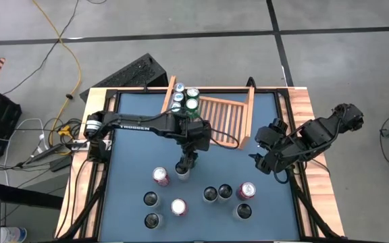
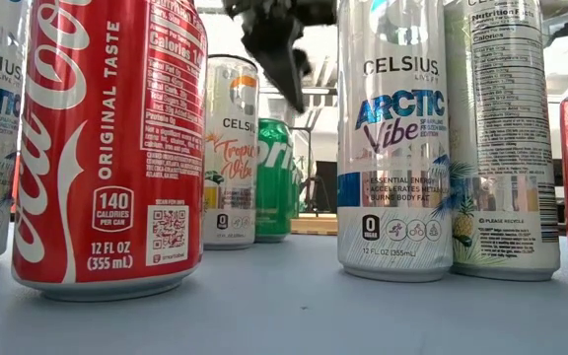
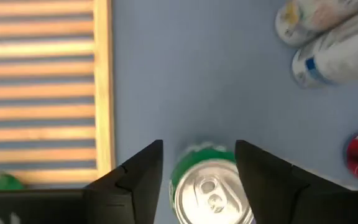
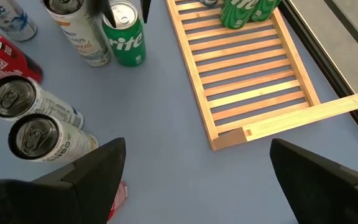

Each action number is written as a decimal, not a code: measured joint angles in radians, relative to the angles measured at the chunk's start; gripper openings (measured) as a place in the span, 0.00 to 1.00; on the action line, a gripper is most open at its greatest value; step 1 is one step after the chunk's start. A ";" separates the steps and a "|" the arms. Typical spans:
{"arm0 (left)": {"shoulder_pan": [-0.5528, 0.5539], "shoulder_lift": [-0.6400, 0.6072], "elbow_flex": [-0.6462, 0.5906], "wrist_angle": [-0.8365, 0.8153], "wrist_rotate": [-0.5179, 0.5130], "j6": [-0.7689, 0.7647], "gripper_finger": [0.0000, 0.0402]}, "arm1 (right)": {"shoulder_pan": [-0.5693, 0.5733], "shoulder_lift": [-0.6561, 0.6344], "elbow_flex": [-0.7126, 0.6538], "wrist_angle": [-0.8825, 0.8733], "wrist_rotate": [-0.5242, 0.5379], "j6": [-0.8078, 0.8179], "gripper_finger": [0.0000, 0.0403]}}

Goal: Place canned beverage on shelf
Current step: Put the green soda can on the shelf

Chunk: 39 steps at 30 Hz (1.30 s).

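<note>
Item: green can [image 3: 210,186], mid-table, just off the shelf's [image 1: 225,118] front edge. Our left hand [image 3: 199,180] straddles it, fingers open, not yet gripping. We should centre, close squarely, lift straight. Right hand [image 4: 197,177] open, right edge.

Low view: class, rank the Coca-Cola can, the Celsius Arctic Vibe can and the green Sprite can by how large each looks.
1. Coca-Cola can, nearest the camera.
2. Celsius Arctic Vibe can.
3. Sprite can, farthest back; true sizes unsure.
</note>
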 joint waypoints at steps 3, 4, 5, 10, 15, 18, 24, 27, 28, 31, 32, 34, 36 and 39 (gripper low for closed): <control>0.000 0.000 0.029 -0.008 0.026 0.036 0.54 | 0.000 0.000 0.000 0.000 0.000 0.000 0.96; 0.000 0.000 0.037 -0.016 0.039 0.049 0.57 | 0.000 0.000 0.000 0.000 0.000 0.000 0.96; -0.001 0.000 0.044 -0.029 0.050 0.061 0.60 | 0.000 0.000 0.000 0.000 0.000 0.000 0.96; -0.015 0.000 0.045 -0.114 0.055 0.095 0.78 | 0.007 0.000 0.000 0.000 0.001 0.000 0.96; -0.018 0.000 0.016 -0.119 0.007 0.086 0.90 | 0.014 0.000 0.000 0.000 0.001 0.000 0.96; -0.018 0.000 0.016 -0.108 -0.052 0.080 0.91 | 0.014 0.000 0.000 0.000 0.001 0.001 0.96; -0.013 0.000 -0.003 -0.112 -0.045 0.066 0.92 | 0.014 0.000 0.000 0.003 0.004 0.001 0.96; -0.012 0.000 -0.041 -0.113 -0.012 0.047 0.92 | 0.014 0.000 0.000 0.004 0.004 0.001 0.96; -0.012 0.000 -0.051 -0.114 -0.003 0.037 0.92 | 0.014 0.000 0.000 0.004 0.004 0.001 0.96; -0.013 0.000 -0.080 -0.100 0.011 0.029 0.92 | 0.014 0.000 0.000 0.004 0.004 0.001 0.96; -0.013 0.000 -0.091 -0.085 0.011 0.028 0.92 | 0.014 0.000 0.000 0.004 0.004 0.001 0.96; -0.013 0.000 -0.105 -0.063 0.011 0.026 0.92 | 0.014 0.000 0.000 0.004 0.004 0.001 0.96; -0.013 0.000 -0.105 -0.062 0.011 0.024 0.92 | 0.014 0.000 0.000 0.004 0.004 0.001 0.96; -0.012 0.000 -0.105 -0.060 0.004 0.018 0.92 | 0.014 0.000 0.000 0.004 0.004 0.001 0.96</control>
